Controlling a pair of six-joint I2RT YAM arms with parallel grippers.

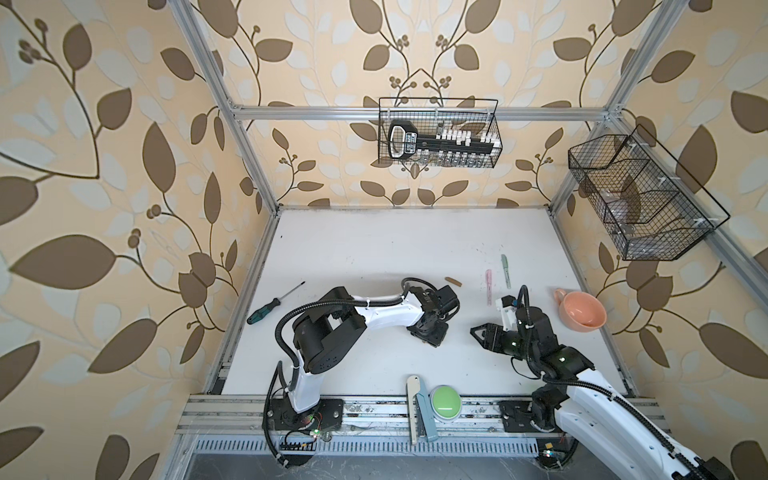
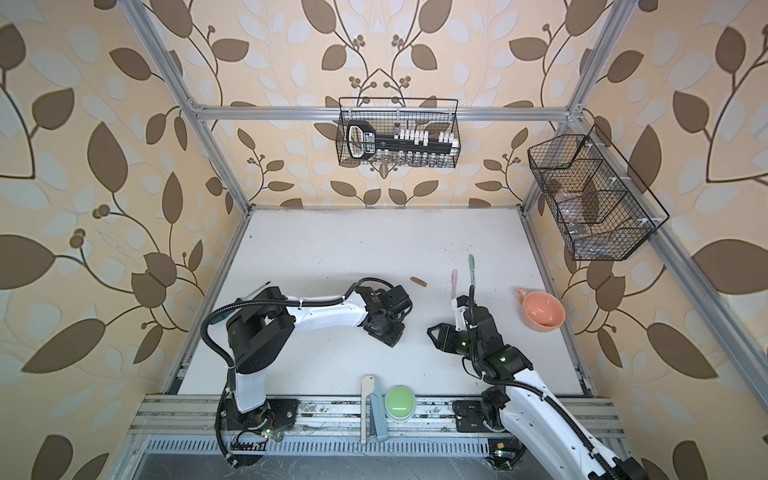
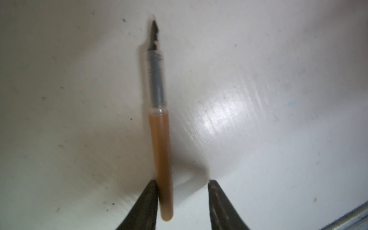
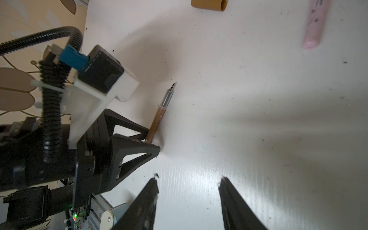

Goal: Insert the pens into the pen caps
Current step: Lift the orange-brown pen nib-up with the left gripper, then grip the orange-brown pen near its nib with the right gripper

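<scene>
Leaf-patterned wallpaper in beige and brown surrounded a white table (image 1: 374, 249) inside an aluminium frame. Two robot arms reached over the surface from its front rail.

In the left wrist view, the left gripper (image 3: 182, 182) was lowered to the tabletop with its fingers apart. The brown pen (image 3: 160, 149) lay flat between them, uncapped. Its barrel rested against one finger, and a clear gap separated it from the other. Its dark tip pointed away from the gripper. In both top views the left wrist hid this pen.

In a top view, the brown cap (image 1: 453, 282) lay on its side on the table behind the left wrist, toward the back wall and apart from the pen. The pink pen (image 1: 488, 284) and the green pen (image 1: 506, 270) lay side by side to the right of the cap, with the green one farther back. They were too small to show whether caps sat on them.

In the right wrist view, the right gripper (image 4: 189, 179) was held just above the table near the left gripper. Its fingers were spread and nothing lay between them.

A screwdriver (image 1: 274, 303) lay near the table's left edge. A peach cup (image 1: 582, 311) stood near the right edge, and a green button (image 1: 445, 401) sat on the front rail. Two black wire baskets (image 1: 438, 133) hung on the frame, one on the back bar and one at the right.
</scene>
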